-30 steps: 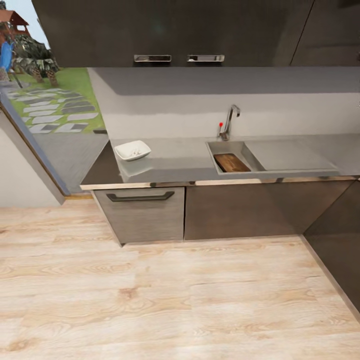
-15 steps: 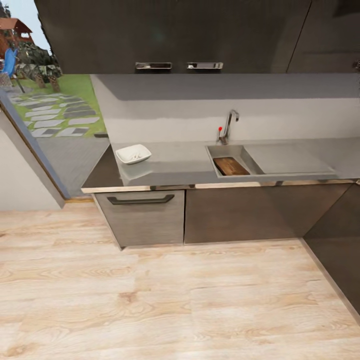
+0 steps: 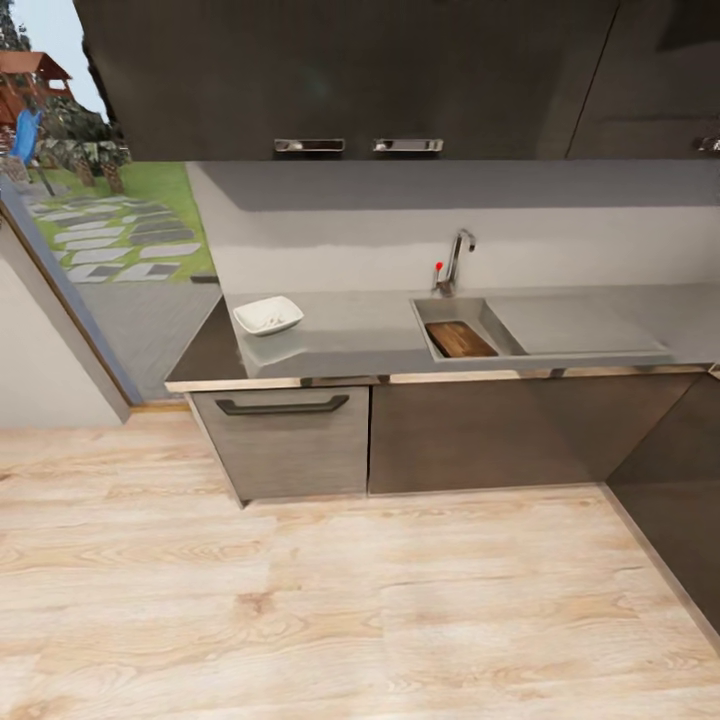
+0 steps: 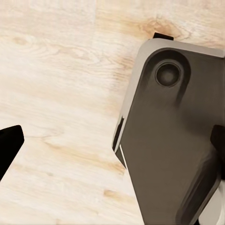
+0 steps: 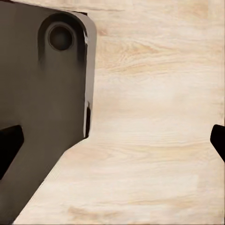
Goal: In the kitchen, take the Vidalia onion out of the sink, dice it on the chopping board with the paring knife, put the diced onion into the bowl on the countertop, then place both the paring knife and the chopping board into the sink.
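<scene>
The dark brown chopping board (image 3: 460,339) lies inside the basin of the grey steel sink (image 3: 445,308), below the chrome tap (image 3: 456,255) with its red knob. On the glossy grey countertop (image 3: 350,340), left of the sink, rests the white bowl (image 3: 268,315); what it holds is too small to tell. I cannot make out the paring knife or the onion. My left gripper (image 4: 112,145) is open, black fingertips far apart above the floor. My right gripper (image 5: 112,140) is open likewise, with nothing between its fingers.
Wooden floor (image 3: 350,600) stretches between me and the cabinets. A drawer with a dark handle (image 3: 282,405) sits under the bowl. Dark cabinets (image 3: 670,500) run along the right. A glass opening onto a garden (image 3: 100,220) is at the left. My dark base (image 4: 173,140) shows under both grippers.
The whole head view has shifted, with the counter now slightly lower and smaller in the picture, so the camera has moved. Board and bowl keep their places.
</scene>
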Motion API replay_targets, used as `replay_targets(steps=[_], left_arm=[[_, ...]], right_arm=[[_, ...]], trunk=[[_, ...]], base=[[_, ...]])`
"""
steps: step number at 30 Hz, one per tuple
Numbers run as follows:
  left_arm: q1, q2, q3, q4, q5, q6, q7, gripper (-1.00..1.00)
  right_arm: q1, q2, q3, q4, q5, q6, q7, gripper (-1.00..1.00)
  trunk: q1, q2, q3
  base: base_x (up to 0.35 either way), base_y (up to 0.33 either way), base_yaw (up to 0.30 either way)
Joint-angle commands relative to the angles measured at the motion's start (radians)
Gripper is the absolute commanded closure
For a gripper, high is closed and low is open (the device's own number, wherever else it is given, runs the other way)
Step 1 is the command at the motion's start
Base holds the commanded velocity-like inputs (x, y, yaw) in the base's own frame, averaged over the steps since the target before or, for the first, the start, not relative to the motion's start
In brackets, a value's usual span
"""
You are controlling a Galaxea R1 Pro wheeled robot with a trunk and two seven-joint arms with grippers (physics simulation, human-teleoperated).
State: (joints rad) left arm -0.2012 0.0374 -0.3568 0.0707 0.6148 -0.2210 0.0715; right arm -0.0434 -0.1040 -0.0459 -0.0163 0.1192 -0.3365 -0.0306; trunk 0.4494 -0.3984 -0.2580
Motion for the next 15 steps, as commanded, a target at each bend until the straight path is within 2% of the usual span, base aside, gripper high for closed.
replay_targets(steps=[1, 3, 6, 15], left_arm=[[-0.001, -0.001, -0.008, 0.003, 0.003, -0.005, 0.002, -1.00], [-0.001, -0.001, -0.008, 0.003, 0.003, -0.005, 0.001, -1.00], [-0.001, -0.004, -0.008, 0.003, 0.004, -0.004, -0.002, -1.00], [-0.001, -0.002, -0.009, 0.005, 0.005, 0.003, 0.003, -1.00]], right_arm=[[0.003, 0.000, -0.005, 0.001, -0.014, 0.003, -0.003, -1.00], [0.008, 0.001, -0.005, 0.001, -0.058, 0.024, -0.003, -1.00], [0.009, 0.006, -0.007, -0.004, -0.081, 0.063, -0.003, -1.00], [0.010, 0.009, -0.014, -0.025, -0.090, 0.086, -0.003, -1.00]], trunk=[[0.001, -0.002, 0.000], [0.001, -0.002, 0.003], [0.001, -0.002, 0.008], [0.001, -0.002, 0.022]], base=[[0.000, 0.000, 0.000], [0.000, 0.000, 0.000], [0.000, 0.000, 0.000], [0.000, 0.000, 0.000]])
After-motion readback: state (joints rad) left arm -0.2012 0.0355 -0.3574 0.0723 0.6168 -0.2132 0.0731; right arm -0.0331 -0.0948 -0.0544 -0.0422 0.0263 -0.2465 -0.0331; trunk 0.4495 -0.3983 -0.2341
